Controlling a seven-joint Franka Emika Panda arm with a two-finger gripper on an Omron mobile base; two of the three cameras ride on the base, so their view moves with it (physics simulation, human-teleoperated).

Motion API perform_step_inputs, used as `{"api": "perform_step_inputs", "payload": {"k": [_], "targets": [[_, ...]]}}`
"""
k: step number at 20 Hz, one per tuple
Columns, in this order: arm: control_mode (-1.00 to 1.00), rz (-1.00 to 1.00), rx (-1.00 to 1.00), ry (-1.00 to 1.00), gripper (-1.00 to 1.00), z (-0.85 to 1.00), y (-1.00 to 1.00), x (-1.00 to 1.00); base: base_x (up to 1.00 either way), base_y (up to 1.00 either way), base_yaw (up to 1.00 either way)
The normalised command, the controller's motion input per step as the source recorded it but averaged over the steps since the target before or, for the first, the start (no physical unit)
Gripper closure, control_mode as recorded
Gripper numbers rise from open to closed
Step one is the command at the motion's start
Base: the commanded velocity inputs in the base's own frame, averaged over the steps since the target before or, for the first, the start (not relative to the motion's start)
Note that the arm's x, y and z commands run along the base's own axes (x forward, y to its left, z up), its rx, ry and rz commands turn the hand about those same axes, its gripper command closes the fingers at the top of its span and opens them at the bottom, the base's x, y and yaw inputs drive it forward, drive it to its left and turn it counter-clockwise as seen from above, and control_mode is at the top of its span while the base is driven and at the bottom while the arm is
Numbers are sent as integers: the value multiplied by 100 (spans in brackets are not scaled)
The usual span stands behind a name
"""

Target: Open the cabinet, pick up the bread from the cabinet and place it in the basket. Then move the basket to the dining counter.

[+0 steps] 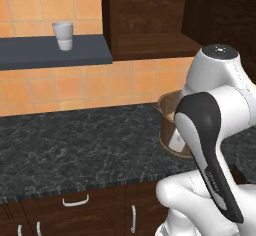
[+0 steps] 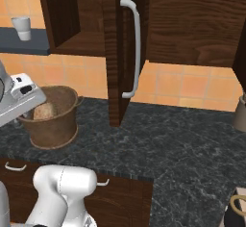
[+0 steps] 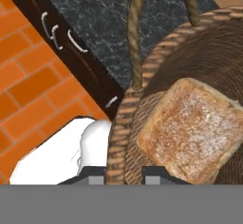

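Hand clamped on the basket rim, bread already inside

The hand point(image 3: 124, 176) has its two fingers drawn narrow either side of the rim of the round brown woven basket point(image 3: 121, 137), one inside, one outside; the pale tan slice of bread point(image 3: 192, 130) lies flat in the basket just beyond the inner finger. The basket stands on the black speckled granite counter point(image 2: 182, 144), with the open door of the dark brown wood-grain cabinet point(image 2: 115, 53) hanging close beside it. The lift should likely go straight up, then away from that door.
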Motion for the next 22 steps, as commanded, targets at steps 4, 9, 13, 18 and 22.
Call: {"api": "perform_step_inputs", "payload": {"k": [4, 9, 13, 18, 22], "targets": [[-100, -5, 9, 1, 100, 4, -4, -19, 0, 0, 0], [-100, -2, 0, 1, 100, -1, 2, -7, 0, 0, 0], [-100, 0, 0, 0, 100, 0, 5, 0, 0, 0, 0], [-100, 0, 0, 0, 100, 0, 0, -3, 0, 0, 0], [100, 0, 0, 0, 100, 0, 9, -32, -16, 8, 0]]}}
